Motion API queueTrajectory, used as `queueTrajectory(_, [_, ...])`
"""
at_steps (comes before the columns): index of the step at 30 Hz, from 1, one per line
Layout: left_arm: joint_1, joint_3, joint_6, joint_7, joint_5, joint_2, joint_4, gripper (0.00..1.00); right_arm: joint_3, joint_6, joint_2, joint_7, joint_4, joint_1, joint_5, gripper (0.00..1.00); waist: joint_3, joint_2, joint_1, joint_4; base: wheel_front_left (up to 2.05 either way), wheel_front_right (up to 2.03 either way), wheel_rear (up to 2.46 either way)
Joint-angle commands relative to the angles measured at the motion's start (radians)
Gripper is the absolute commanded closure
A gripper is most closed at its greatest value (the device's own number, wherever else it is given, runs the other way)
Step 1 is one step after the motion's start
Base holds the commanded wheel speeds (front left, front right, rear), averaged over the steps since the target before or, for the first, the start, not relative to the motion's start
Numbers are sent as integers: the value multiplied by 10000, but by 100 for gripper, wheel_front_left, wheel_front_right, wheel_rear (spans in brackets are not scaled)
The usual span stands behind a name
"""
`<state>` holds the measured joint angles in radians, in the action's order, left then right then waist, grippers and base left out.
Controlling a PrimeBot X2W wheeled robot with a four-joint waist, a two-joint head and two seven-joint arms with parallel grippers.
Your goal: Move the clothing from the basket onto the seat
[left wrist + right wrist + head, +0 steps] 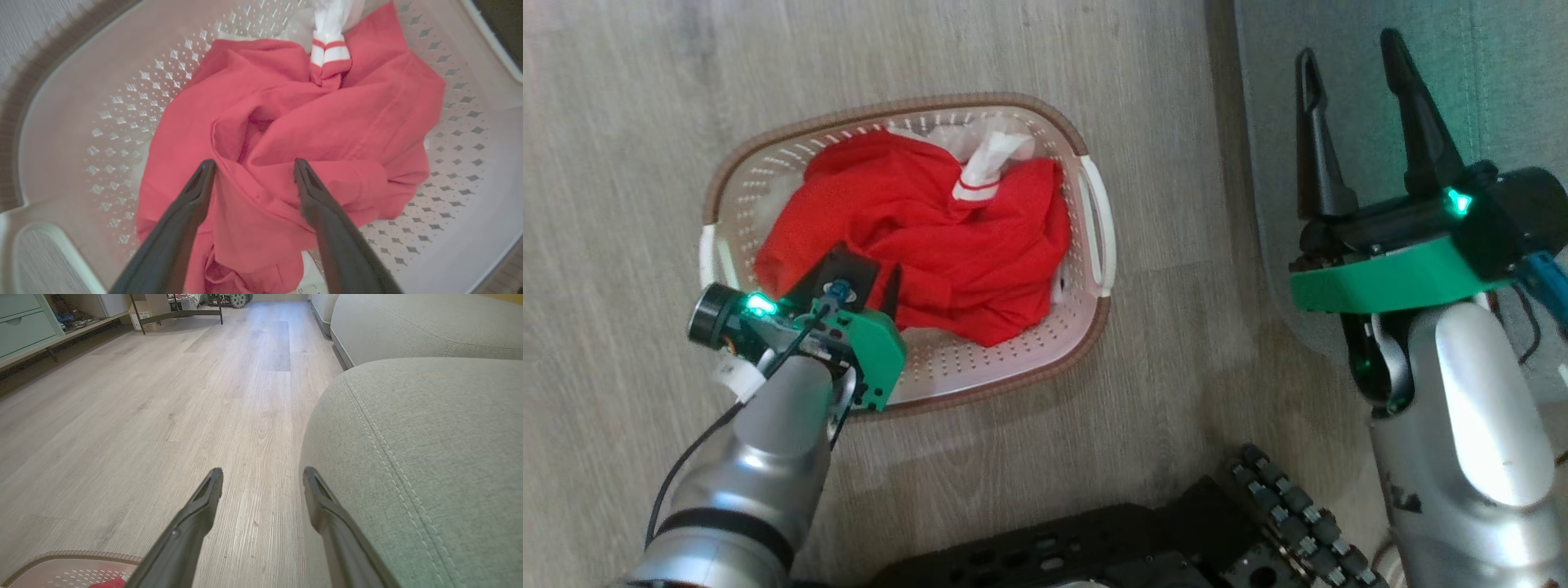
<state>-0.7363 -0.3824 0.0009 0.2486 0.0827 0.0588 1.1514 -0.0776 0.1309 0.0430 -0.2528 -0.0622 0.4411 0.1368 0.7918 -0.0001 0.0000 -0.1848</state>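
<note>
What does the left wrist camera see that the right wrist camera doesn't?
Left wrist: a striped white cuff among crumpled folds, seen close from above.
Right wrist: the wooden floor, the grey-green seat and pale green drawers far off.
Both: the cream basket and the red clothing, though the right wrist view catches just a sliver of each at its bottom edge.

floor [645, 163]: pale wood-grain planks are running under everything
basket [980, 363]: is sitting flat on the floor, just left of the seat (a strip of bare planks is showing between them)
seat [1503, 57]: is standing along the right side, its rounded edge bordering the planks
robot base [1094, 547]: dark and wheeled, is resting on the floor near the basket
</note>
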Motion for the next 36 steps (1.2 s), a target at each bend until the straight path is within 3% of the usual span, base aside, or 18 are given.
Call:
queueTrajectory(1, [109, 174, 86, 70, -87, 158, 46, 0, -228, -2, 72, -90, 370, -78, 73, 0, 174, 1, 0, -134, 0, 0, 0])
queueTrajectory(6, [-211, 204, 281, -92, -217, 136, 642, 0, -253, -2, 72, -90, 345, 11, 137, 0, 264, 1, 0, -176, 0, 0, 0])
queueTrajectory(7, [-229, 191, 236, -95, -251, 120, 712, 9, -262, -2, 72, -90, 334, 15, 148, 0, 251, 1, 0, -175, 0, 0, 0])
queueTrajectory(8, [-235, 175, 199, -94, -285, 103, 771, 45, -272, -2, 72, -90, 315, 15, 154, 0, 216, 1, 0, -170, 0, 0, 0])
queueTrajectory(9, [-233, 154, 172, -92, -314, 84, 821, 65, -280, -2, 72, -90, 290, 13, 157, 0, 163, 1, 0, -163, 0, 0, 0])
queueTrajectory(10, [-227, 123, 137, -83, -337, 66, 857, 93, -287, -2, 72, -90, 268, 10, 167, 0, 98, 1, 0, -153, 0, 0, 0])
queueTrajectory(11, [-216, 88, 110, -64, -355, 49, 875, 100, -292, -2, 72, -90, 241, 3, 174, 0, 17, 1, 0, -139, 0, 0, 0])
queueTrajectory(22, [318, -246, -206, 111, -675, -62, 549, 100, -348, -2, 72, -90, -183, -357, 101, 0, -1565, 1, 0, 179, 0, 0, 0])
queueTrajectory(36, [2217, -923, -493, 130, -1382, -83, -2492, 100, -158, -2, 72, -90, -1410, -2166, -357, 0, -5535, 1, 0, 817, 0, 0, 0])
